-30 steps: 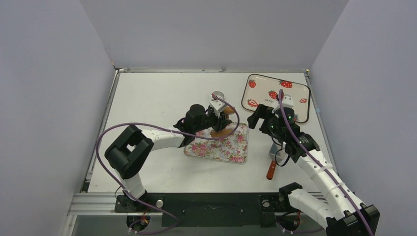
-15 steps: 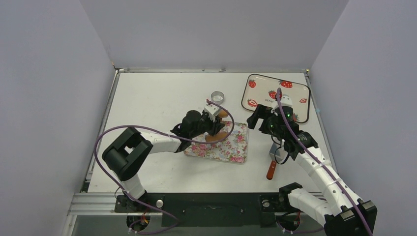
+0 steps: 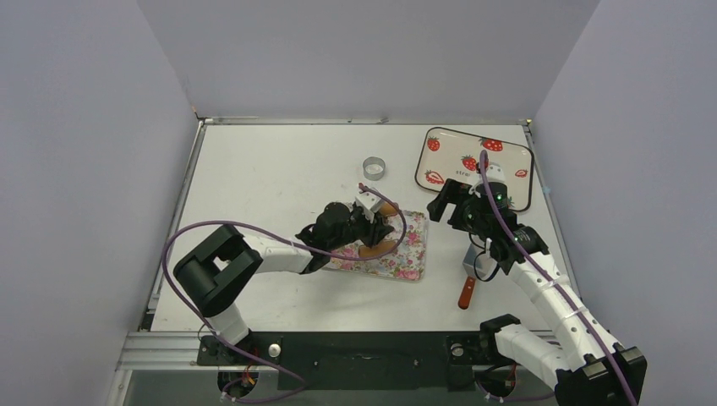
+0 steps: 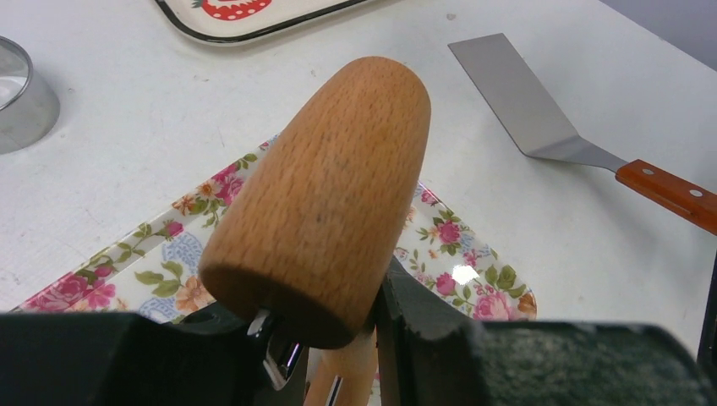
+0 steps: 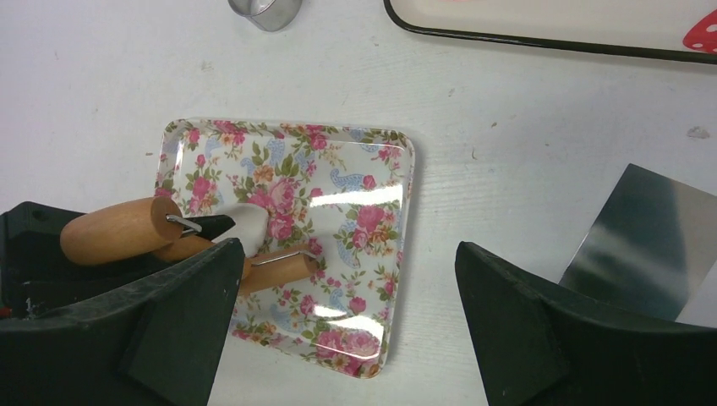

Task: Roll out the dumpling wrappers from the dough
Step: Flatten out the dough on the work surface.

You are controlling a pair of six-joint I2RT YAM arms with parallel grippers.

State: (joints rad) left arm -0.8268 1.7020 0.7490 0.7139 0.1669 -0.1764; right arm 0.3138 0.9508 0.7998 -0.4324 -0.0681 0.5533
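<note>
My left gripper [image 3: 370, 227] [image 4: 338, 338] is shut on the handle of the brown wooden roller [image 3: 378, 247] [image 4: 325, 186] and holds it low over the floral tray [image 3: 410, 258] [image 5: 363, 169]. In the right wrist view a small whitish lump, the dough [image 5: 247, 227], lies on the tray between the roller's two wooden barrels [image 5: 118, 230]. No dumpling wrappers are in view. My right gripper [image 3: 448, 205] [image 5: 347, 258] hangs open, with nothing between its fingers, above the tray's right edge.
A silver metal ring [image 3: 374, 167] [image 4: 21, 93] stands on the table behind the floral tray. The strawberry tray [image 3: 516, 182] [image 5: 541, 38] sits at the back right. A red-handled spatula [image 3: 466, 288] [image 4: 524, 101] lies on the table right of the floral tray, under my right arm.
My left gripper has carried the roller toward the near side, lower over the floral tray, uncovering the metal ring. The right arm has barely moved.
</note>
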